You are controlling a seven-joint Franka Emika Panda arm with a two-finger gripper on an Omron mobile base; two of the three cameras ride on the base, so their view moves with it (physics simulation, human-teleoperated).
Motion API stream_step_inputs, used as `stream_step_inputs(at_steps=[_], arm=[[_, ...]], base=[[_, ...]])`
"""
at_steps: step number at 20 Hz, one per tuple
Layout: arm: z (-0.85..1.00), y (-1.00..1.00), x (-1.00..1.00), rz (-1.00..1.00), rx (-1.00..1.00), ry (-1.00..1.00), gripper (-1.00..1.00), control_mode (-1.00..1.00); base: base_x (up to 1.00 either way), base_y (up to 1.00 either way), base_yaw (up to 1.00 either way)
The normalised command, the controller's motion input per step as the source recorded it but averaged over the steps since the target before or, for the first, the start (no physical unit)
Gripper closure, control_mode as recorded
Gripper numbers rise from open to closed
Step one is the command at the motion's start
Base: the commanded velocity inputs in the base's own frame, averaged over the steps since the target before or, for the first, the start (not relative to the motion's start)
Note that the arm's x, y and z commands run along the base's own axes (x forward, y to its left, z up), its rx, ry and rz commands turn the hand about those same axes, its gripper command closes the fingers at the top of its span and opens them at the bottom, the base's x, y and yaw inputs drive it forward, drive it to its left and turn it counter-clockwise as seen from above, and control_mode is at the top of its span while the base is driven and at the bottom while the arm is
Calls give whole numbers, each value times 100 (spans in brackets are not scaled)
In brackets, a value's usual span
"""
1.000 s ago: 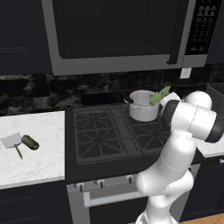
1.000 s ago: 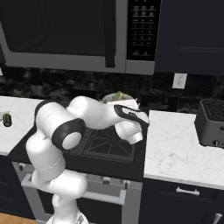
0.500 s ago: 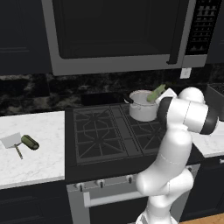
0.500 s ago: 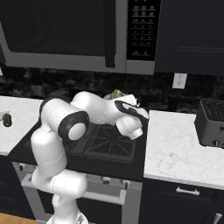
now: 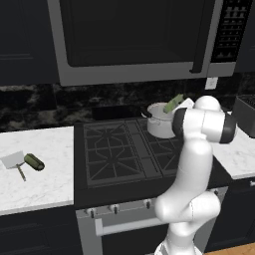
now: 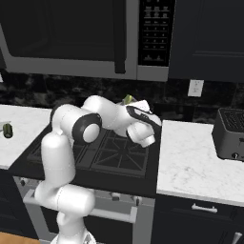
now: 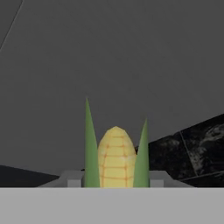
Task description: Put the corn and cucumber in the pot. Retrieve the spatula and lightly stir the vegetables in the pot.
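Gripping the corn (image 7: pixel 115 158) between its fingers — end effector (image 7: pixel 115 183) just above the pot (image 5: pixel 159 121).

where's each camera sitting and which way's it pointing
Left base view: behind the arm to its left, looking forward and down at the stove, pot, cucumber and spatula; arm at lower right.
Right base view: behind-right, same stove; arm at lower left.
Hand view: along the gripper, at the held corn.
All three share the corn.
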Motion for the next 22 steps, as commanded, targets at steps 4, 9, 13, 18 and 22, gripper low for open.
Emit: stream_step_inputs(at_steps=[4,9,13,18,22], arm=[[-29,0,11,-5,-4,0,100,-100],[-24,0,21,-5,-5,0,100,-100],[-14,0,22,-6,-6,0,100,-100],[-17,1,29,-7,-6,0,100,-100],[-19,5,32,-8,-6,0,100,-100]], base=[[0,0,0],[0,0,0],[0,0,0],[0,0,0],[0,0,0]])
